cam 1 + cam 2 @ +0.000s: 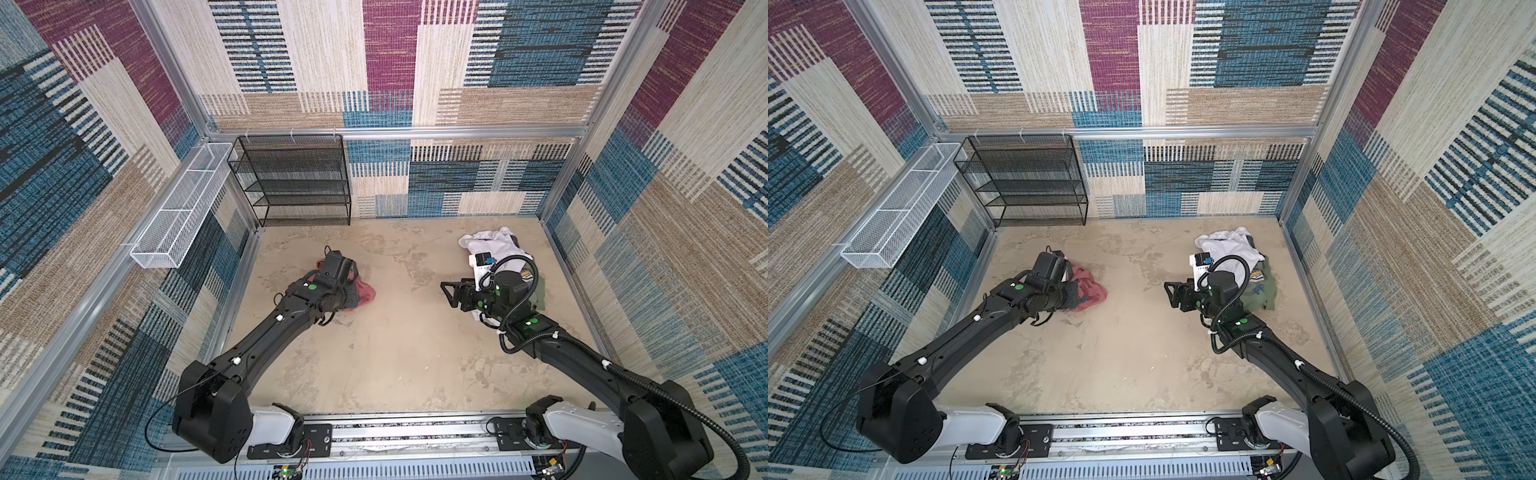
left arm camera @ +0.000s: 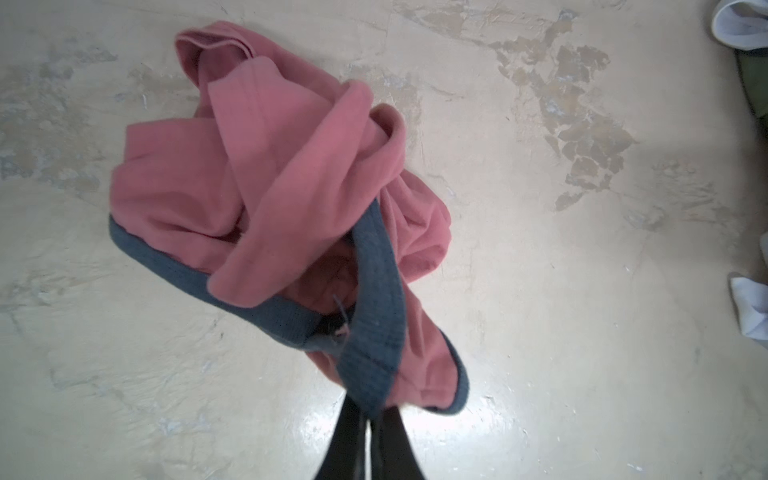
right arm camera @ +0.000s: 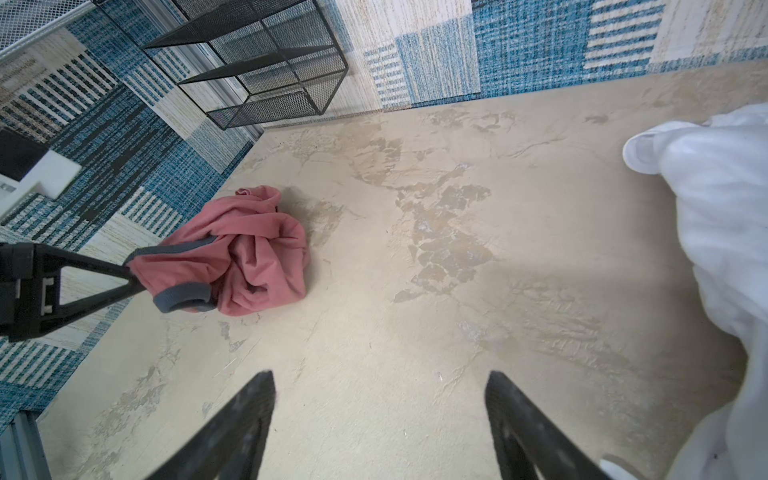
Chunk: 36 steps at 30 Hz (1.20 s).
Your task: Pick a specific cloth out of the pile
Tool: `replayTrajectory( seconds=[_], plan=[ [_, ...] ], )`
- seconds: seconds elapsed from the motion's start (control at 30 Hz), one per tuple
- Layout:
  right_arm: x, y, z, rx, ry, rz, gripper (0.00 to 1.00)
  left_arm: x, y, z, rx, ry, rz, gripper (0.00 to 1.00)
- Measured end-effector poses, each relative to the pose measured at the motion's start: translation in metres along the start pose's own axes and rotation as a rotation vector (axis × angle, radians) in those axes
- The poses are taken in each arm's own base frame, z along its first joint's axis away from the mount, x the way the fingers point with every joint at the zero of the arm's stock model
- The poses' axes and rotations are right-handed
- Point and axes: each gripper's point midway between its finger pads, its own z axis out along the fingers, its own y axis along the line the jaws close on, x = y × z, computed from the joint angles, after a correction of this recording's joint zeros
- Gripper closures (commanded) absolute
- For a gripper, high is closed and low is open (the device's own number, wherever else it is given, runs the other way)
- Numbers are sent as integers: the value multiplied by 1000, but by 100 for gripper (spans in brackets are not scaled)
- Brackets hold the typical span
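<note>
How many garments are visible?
3 for sure: the salmon-red cloth alone at left, pinched by the left gripper; a white garment and an olive-green garment heaped at right. More may be hidden beneath.

Patchwork blue-maroon-beige woven walls [image 1: 390, 62]; black wire-mesh shelf rack [image 1: 297, 183] at back; white wire-mesh basket [image 1: 183, 208] beside it; scuffed beige desk [image 1: 395, 332].
</note>
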Motion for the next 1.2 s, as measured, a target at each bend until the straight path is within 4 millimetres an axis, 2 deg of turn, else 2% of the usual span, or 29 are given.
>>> replayTrajectory(
  seconds=[0.13,0.33,0.47,0.8,0.83,0.87,0.9,0.93,1.0,1.2],
  plan=[
    [-6,2,0,-4,-11,-2,18,-16,16,8,-39,-5,-26,100],
    [-14,5,0,-10,-26,-6,18,-39,50,25,-68,-15,-128,100],
    [-14,5,0,-10,-27,-6,18,-51,58,45,-52,-4,-164,100],
    [-11,-1,4,20,-19,-3,18,-41,59,105,-31,82,-180,100],
    [-11,-2,4,21,-19,-3,17,-40,59,107,-26,88,-181,90],
    [-11,-2,4,23,-18,-4,16,-39,59,108,-26,88,-182,74],
    [-11,-2,4,25,-19,-7,12,-40,59,107,-24,82,-182,64],
    [-12,-4,4,30,-22,-9,1,-41,59,104,-19,65,-182,54],
    [-14,-8,3,42,-27,-13,0,-41,59,95,-11,40,-183,37],
    [-29,-36,-7,130,-78,-27,0,-52,64,53,-10,-87,-183,32]
  ],
)
